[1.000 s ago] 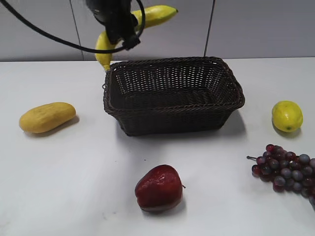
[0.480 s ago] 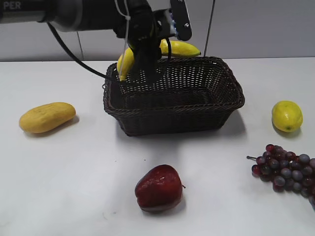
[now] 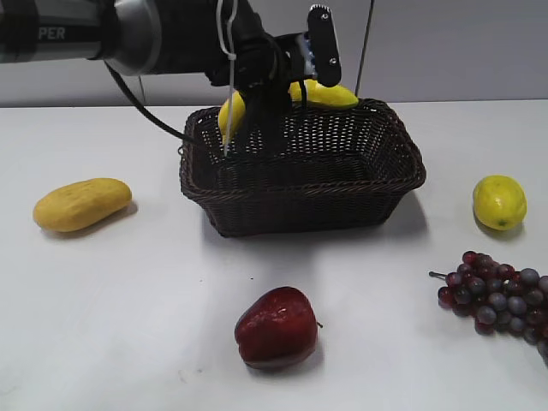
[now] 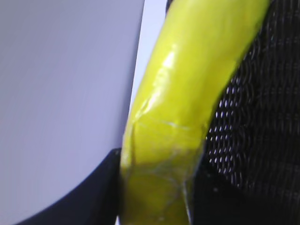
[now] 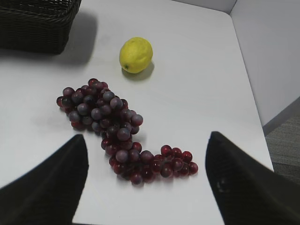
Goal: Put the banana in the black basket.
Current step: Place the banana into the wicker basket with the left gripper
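My left gripper [image 3: 270,107] is shut on the yellow banana [image 3: 330,94] and holds it over the back rim of the black basket [image 3: 300,205]; the banana's ends stick out left and right of the jaws. In the left wrist view the banana [image 4: 187,93] fills the middle, pinched between the dark fingers [image 4: 154,187], with basket weave [image 4: 262,117] to the right. My right gripper [image 5: 147,183] is open and empty, above the table. It does not show in the exterior view.
An orange-yellow oval fruit [image 3: 82,204] lies left of the basket. A red apple [image 3: 276,329] sits in front. A lemon [image 3: 499,202] [image 5: 136,55] and dark red grapes [image 3: 497,295] [image 5: 117,126] lie at the right, near the table's right edge [image 5: 253,108].
My left arm has brought the banana down and to the right, from high behind the basket's left corner to just over its back rim. The right gripper view has no earlier frame.
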You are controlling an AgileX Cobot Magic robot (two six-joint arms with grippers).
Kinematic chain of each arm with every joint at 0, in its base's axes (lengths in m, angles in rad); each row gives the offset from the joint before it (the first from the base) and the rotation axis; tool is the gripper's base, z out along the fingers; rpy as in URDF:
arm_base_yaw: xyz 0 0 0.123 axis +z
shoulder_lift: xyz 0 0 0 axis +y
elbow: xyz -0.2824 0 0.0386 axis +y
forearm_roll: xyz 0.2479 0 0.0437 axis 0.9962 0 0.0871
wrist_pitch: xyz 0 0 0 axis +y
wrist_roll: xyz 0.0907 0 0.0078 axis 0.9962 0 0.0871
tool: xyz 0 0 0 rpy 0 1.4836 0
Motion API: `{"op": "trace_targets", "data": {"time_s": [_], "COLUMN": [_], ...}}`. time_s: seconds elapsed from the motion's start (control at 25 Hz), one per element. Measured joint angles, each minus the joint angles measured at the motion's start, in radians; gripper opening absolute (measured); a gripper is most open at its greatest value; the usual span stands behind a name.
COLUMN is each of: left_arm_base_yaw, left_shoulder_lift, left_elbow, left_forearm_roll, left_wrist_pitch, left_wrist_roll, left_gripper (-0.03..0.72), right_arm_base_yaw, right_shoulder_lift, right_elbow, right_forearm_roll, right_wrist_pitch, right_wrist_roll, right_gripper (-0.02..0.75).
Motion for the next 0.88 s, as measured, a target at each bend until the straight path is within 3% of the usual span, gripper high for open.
{"op": "trace_targets", "data": {"time_s": [0.4, 0.64, 0.84, 0.88], "left_arm_base_yaw": [0.0, 0.0, 0.0, 0.0], "left_shoulder_lift": [0.084, 0.085, 0.05, 0.035], "left_elbow": [-0.001, -0.001, -0.001, -0.001], "left_forearm_roll": [0.012, -0.052, -0.114, -0.119], "left_wrist_pitch": [-0.095, -0.047, -0.016, -0.01], "left_wrist_roll": [0.0, 0.0, 0.0, 0.0], "left_gripper": [0.307, 0.319, 0.607, 0.635], "right_arm_base_yaw": [0.0, 0.0, 0.0, 0.0], "right_shoulder_lift": [0.0, 0.0, 0.0, 0.0], "right_elbow": [0.0, 0.0, 0.0, 0.0], "right_forearm_roll": [0.0, 0.0, 0.0, 0.0], "right_wrist_pitch": [0.0, 0.0, 0.0, 0.0], "right_wrist_roll": [0.0, 0.0, 0.0, 0.0], "right_gripper": [0.593, 0.593, 0.593, 0.593]}}
